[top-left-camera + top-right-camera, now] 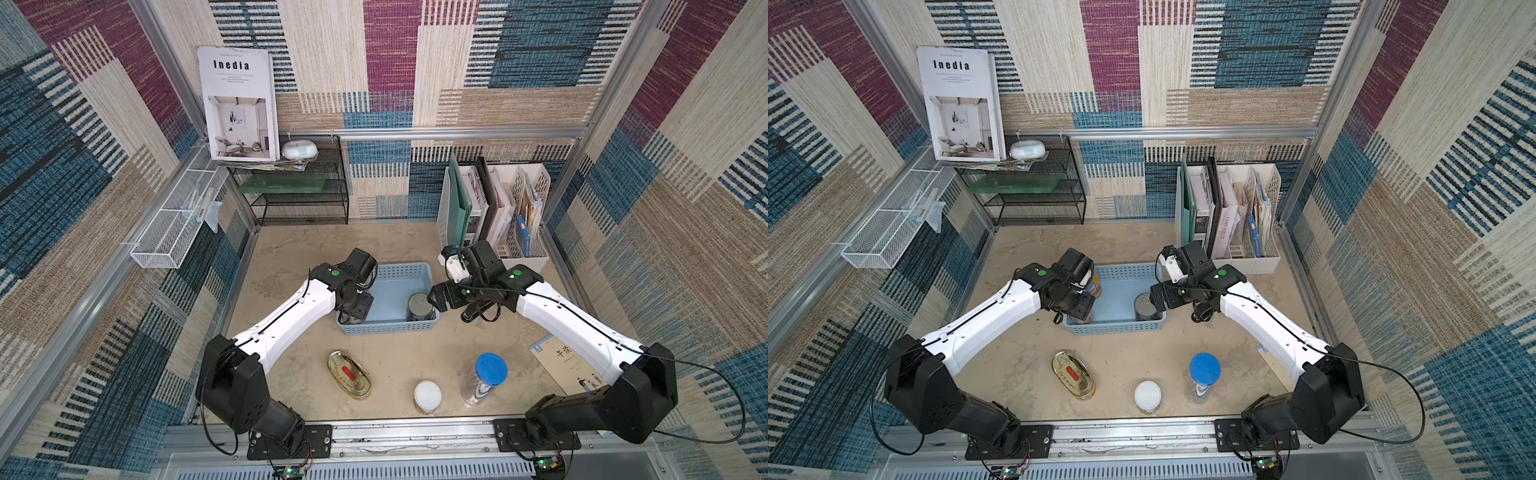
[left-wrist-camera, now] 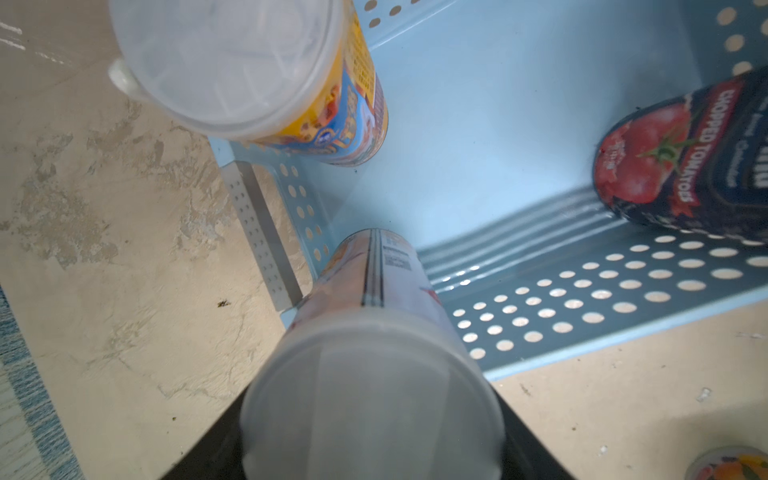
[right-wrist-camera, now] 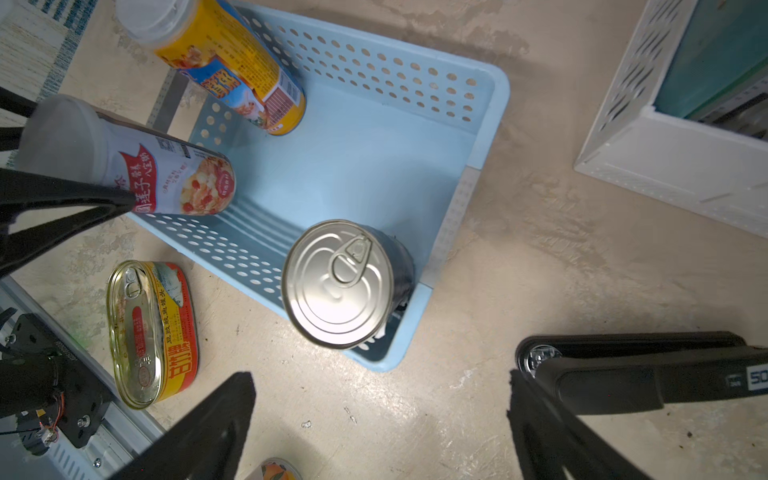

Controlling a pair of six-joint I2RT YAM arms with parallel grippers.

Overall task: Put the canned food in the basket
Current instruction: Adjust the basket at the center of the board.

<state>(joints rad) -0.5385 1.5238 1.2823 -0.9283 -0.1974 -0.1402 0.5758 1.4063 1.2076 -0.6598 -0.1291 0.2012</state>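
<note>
The light blue basket (image 1: 415, 272) (image 3: 478, 137) sits mid-table. My left gripper (image 1: 353, 313) (image 2: 370, 415) is shut on the pink can (image 2: 374, 291) (image 3: 174, 183), which stands upright in the basket's near left corner. The orange-blue can (image 2: 291, 91) (image 1: 1096, 282) stands in the far left corner. The dark pull-tab can (image 1: 419, 305) (image 3: 338, 282) is in the near right corner. My right gripper (image 1: 436, 297) (image 3: 378, 415) hangs open just outside that corner, holding nothing. The oval gold tin (image 1: 349, 374) (image 3: 149, 332) and the yellow-labelled can (image 1: 427, 395) rest on the table in front.
A clear jar with a blue lid (image 1: 490, 370) stands right of the yellow-labelled can. A booklet (image 1: 561, 365) lies under the right arm. At the back are a white file holder (image 1: 528, 195) and a black wire shelf (image 1: 299, 187). A white mesh rack (image 1: 174, 232) hangs on the left wall.
</note>
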